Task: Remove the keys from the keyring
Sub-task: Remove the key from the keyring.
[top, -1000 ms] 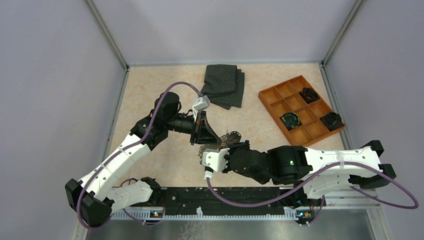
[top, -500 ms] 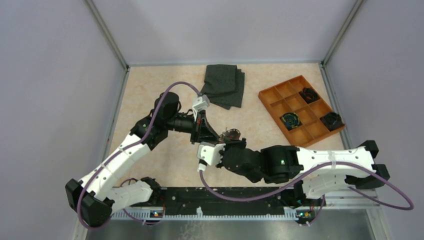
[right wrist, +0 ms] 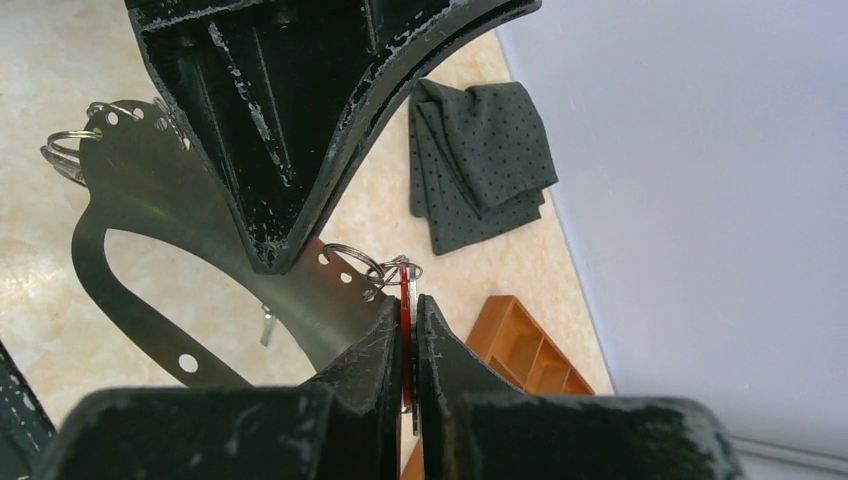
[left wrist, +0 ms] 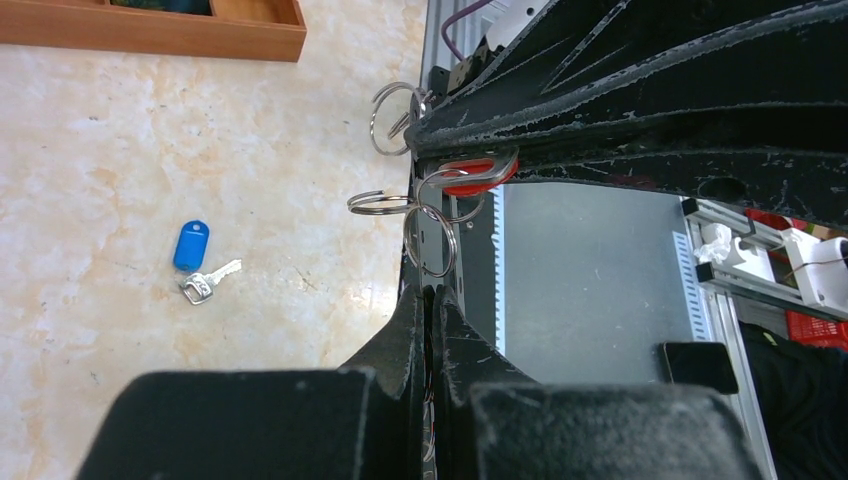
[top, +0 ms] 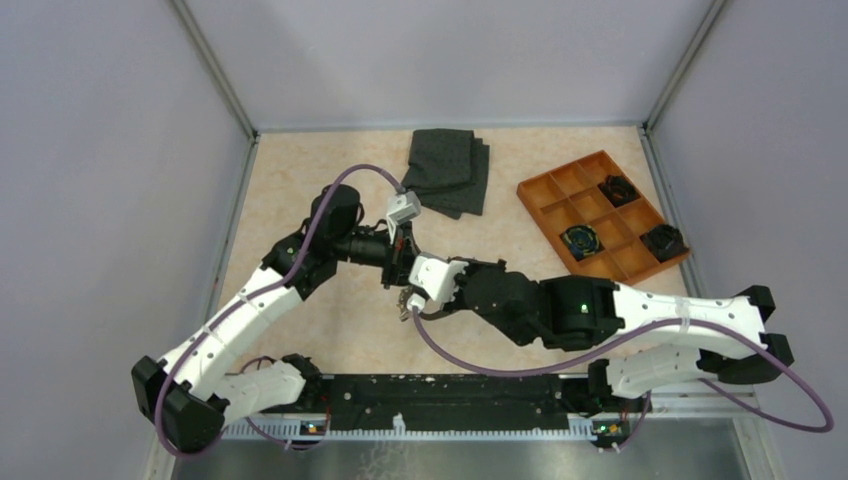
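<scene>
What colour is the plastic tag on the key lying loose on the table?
Blue. The tag shows best in the left wrist view.

Arms meet mid-table. Curved grey metal keyring band [right wrist: 150, 230] sits between them. The left gripper [left wrist: 430, 295] is clamped on the band's edge. Just beside it, the right gripper [right wrist: 410, 300] is clamped on the red-headed key [right wrist: 405, 285] at the band's end. Blue-headed key [left wrist: 192, 246] lies on the beige stone-look tabletop [top: 300, 170], apart from the band; can't place it from the top view. Folded dark grey cloth [top: 448, 172] far centre. Orange wooden compartment tray [top: 560, 170] far right, black clumps [top: 662, 240] in three cells.
</scene>
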Controlling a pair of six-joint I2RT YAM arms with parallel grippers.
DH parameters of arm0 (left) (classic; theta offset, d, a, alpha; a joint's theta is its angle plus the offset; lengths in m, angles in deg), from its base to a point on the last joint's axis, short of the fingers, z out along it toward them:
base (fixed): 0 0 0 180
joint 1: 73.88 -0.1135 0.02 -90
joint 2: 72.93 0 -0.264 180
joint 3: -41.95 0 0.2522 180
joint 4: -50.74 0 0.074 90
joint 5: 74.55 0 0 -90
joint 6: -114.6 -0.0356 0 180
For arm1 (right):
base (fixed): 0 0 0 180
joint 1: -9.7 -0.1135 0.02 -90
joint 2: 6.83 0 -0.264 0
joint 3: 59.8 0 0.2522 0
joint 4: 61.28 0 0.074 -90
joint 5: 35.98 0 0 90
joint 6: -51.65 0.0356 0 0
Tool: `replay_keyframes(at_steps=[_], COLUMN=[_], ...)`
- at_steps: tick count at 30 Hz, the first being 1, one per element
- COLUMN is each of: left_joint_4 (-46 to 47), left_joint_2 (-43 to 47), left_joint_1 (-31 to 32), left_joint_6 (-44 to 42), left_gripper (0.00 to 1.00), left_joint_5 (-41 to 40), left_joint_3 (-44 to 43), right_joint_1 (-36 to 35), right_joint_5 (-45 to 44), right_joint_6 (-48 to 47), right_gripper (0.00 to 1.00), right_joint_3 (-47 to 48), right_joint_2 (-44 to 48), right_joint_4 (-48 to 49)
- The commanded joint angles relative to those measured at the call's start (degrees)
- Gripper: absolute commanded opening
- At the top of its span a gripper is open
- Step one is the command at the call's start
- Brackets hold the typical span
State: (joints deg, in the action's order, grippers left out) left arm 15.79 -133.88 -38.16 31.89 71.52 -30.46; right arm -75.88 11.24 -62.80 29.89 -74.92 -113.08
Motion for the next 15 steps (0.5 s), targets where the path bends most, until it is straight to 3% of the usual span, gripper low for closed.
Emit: replay_keyframes(at_steps=[1, 7, 10, 12, 15], left_joint_4=[1.73, 4.65, 6.38, 8.12, 11.16], left_joint_2=[0.85, 2.25, 3.43, 4.46, 6.48], left_joint_1=[0.53, 0.55, 0.51, 0.5, 0.53], left_joint_6=[-0.52, -0.01, 0.18, 0.36, -0.09], left_gripper=[0.0, 0.0, 0.11, 0.26, 0.39], left_joint_5=[3.22, 1.39, -0.27, -1.46, -2.55], left_joint_3=[-0.17, 1.36, 2.2, 3.17, 4.69], right_joint_1=[1.18, 1.2, 1.18, 1.21, 1.17], right_joint_5=[-1.19, 0.64, 1.11, 1.57, 3.87], right_joint_6=[0.94, 0.82, 0.57, 0.3, -0.97], right_gripper=[0.0, 0.0, 0.0, 0.0, 0.0], right_joint_3=[2.72, 2.99, 2.75, 2.62, 1.77], right_joint_2=[1.65, 2.37, 2.96, 3.49, 4.97], right_joint_4=[0.69, 1.15, 1.93, 2.69, 4.76])
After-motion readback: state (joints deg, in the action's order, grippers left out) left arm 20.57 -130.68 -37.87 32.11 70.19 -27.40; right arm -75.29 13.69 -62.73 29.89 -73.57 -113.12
